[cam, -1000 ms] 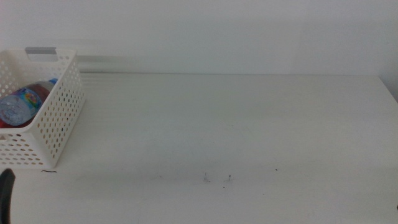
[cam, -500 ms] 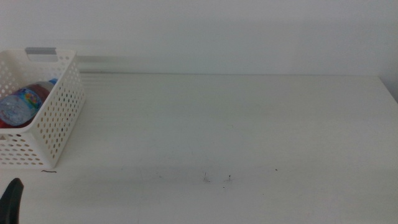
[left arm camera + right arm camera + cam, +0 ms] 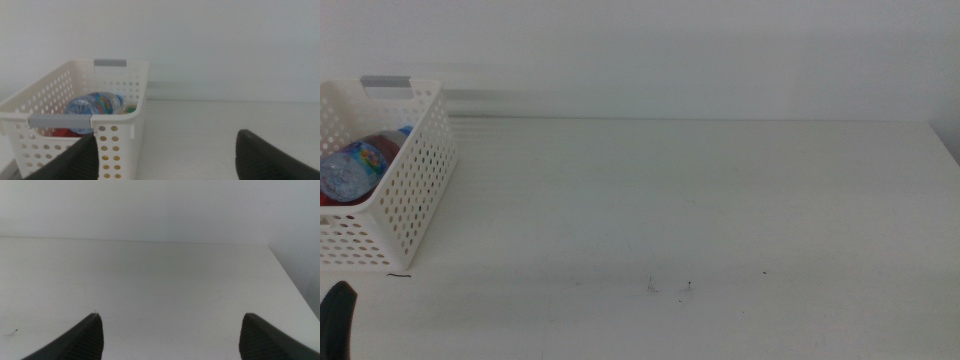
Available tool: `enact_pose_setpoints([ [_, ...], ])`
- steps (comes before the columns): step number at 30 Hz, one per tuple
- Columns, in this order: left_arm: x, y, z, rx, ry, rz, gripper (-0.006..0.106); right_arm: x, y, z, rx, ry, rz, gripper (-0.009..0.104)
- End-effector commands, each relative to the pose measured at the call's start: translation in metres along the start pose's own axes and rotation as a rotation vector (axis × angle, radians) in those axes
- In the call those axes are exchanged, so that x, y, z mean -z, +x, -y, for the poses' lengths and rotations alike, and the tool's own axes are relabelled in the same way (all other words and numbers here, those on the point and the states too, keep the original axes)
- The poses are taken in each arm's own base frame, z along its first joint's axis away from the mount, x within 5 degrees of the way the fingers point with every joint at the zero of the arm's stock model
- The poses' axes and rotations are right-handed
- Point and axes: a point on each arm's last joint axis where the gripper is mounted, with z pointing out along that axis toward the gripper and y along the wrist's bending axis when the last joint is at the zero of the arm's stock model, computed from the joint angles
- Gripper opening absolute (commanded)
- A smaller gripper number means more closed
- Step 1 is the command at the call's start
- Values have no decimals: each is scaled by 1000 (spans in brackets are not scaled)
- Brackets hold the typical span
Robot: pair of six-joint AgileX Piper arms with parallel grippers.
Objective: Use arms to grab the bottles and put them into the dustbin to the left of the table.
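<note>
The water bottle lies in the dustbin beside something red; no bottles are visible on the table. Left gripper and right gripper are parted, empty. Task appears complete.

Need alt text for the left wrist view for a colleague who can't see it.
A white perforated dustbin stands on the white table, holding a clear water bottle lying on its side over something red. The left gripper is open, with nothing between its dark jaws.
</note>
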Motion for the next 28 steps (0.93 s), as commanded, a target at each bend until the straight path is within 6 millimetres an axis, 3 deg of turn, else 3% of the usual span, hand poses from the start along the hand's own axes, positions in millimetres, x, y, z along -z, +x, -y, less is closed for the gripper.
enact_pose_setpoints([
  [1, 0, 0, -1, 49, -11, 1, 93, 0, 0, 0, 10, 6, 12, 90],
  [28, 0, 3, -3, -29, -36, -28, 93, 0, 0, 0, 8, 6, 12, 90],
])
